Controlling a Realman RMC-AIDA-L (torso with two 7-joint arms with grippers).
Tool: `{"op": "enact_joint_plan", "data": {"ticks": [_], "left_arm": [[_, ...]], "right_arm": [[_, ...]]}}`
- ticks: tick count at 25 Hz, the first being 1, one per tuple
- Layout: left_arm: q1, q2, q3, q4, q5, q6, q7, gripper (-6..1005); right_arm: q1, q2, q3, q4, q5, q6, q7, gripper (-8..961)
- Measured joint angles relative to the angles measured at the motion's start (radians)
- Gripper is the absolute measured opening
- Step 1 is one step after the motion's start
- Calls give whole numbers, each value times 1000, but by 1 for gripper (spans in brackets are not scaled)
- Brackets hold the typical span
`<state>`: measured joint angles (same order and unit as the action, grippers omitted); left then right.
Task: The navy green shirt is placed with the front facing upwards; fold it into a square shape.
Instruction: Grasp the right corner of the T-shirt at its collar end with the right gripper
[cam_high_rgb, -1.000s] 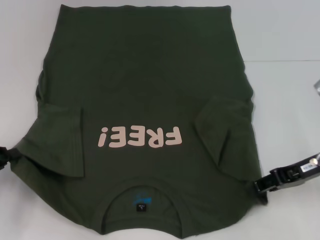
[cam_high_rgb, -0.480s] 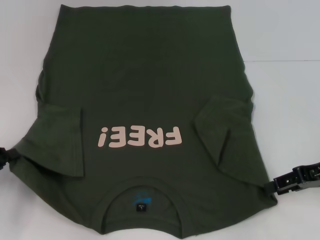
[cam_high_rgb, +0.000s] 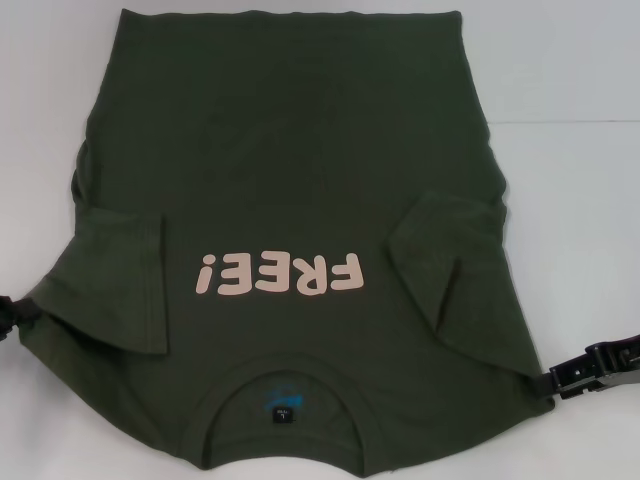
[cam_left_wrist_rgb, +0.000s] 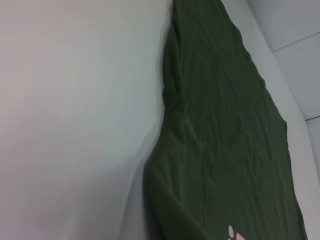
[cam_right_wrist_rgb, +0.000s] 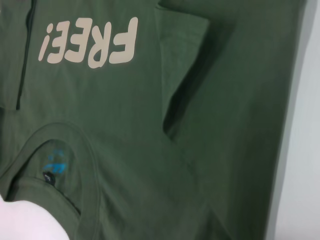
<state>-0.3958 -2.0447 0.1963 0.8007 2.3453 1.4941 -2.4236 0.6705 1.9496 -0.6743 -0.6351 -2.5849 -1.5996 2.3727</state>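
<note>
One navy green shirt (cam_high_rgb: 290, 200) lies flat across the middle of the white desk (cam_high_rgb: 570, 200), front up, collar (cam_high_rgb: 285, 385) at the near edge, both sleeves folded inward. Two grippers flank it: the left gripper (cam_high_rgb: 12, 318) at its left shoulder, the right gripper (cam_high_rgb: 575, 375) at its right shoulder corner. The left pincer is shut; whether the right one is apart or together, I cannot tell.

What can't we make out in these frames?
- Left gripper: head view, cut off by the frame edge.
- Right gripper: head view, tip meets the shirt edge; grip unclear.
- Neck label: text too small.
</note>
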Motion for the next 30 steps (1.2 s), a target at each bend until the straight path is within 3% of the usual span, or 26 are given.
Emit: {"op": "enact_joint_plan", "data": {"ticks": [18, 23, 30], "left_arm": [[-2, 0, -6, -2, 0, 0, 0, -1], [1, 0, -6, -2, -8, 0, 0, -2], [-3, 1, -6, -2, -10, -2, 0, -2]], "right_arm": [[31, 44, -52, 6, -2, 44, 8, 523], [37, 45, -51, 3, 4, 45, 11, 720], [67, 59, -52, 12, 6, 49, 11, 721]]}}
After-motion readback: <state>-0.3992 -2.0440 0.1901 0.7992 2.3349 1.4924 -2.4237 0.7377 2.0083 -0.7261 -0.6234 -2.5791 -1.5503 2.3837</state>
